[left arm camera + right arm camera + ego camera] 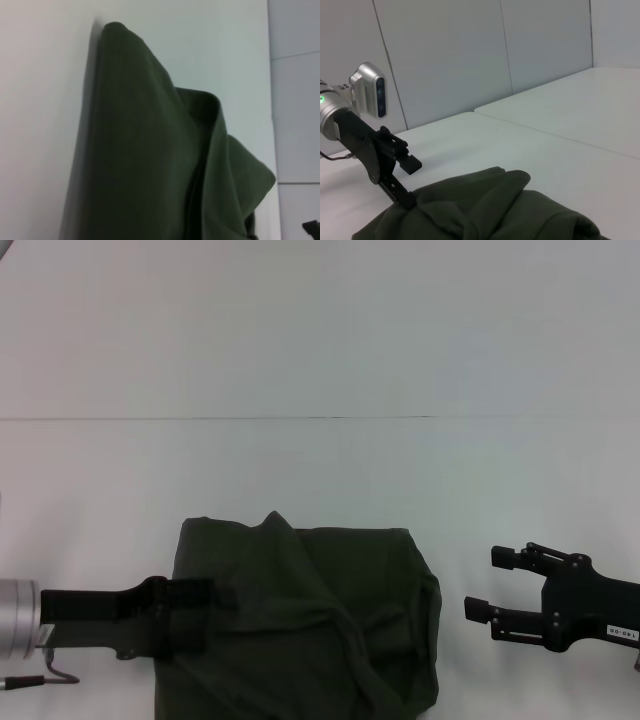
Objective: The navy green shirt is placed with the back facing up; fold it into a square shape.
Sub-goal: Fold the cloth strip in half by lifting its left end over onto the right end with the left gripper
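A broad white table (320, 360) carries everything here, its pale top running wide and far, with a thin dark seam crossing it from side to side beyond the cloth. One thing lies directly on it: the navy green shirt (310, 620), bunched into a rumpled, roughly squarish heap at the near edge of the table, with folds and ridges standing up from it and one peak raised along its far side.

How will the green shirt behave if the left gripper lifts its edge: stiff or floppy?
Probably floppy: the navy green shirt already lies in soft, rumpled folds and would likely sag. It looks matte, so likely not slippery. The left gripper is at its left edge; the right gripper waits open, apart from it.
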`<state>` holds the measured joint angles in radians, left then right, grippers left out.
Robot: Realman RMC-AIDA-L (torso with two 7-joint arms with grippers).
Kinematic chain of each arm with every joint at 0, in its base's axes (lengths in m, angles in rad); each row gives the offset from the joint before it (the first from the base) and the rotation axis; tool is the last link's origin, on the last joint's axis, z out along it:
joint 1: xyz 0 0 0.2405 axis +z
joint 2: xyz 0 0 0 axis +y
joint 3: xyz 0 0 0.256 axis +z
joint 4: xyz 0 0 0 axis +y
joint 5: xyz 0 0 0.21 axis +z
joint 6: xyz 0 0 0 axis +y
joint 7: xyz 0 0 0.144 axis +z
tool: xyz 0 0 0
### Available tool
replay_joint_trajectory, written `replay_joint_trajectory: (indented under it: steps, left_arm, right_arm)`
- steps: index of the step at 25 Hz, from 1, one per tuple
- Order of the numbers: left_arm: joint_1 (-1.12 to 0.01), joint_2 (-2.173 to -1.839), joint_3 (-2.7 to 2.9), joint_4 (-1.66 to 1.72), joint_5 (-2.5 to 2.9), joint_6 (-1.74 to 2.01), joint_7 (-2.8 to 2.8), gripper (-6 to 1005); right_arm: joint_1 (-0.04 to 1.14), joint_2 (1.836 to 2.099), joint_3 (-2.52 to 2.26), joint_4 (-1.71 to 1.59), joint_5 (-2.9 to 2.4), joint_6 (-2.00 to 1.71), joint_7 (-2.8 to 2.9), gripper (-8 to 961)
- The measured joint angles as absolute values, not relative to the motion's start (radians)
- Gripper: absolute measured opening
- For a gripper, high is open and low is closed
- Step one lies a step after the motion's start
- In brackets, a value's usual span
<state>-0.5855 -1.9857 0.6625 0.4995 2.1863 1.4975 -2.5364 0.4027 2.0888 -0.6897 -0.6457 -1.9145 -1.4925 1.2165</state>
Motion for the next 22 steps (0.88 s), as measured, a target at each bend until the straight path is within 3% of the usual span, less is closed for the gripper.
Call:
replay_joint_trajectory:
  steps: [22]
  left_arm:
    - [-0.623,-2.026,0.653,0.507,2.158,1.445,-2.509,785]
  right_arm:
    - [0.407,2.091,-0.697,-0.646,-1.914,-1.495,1.216,901]
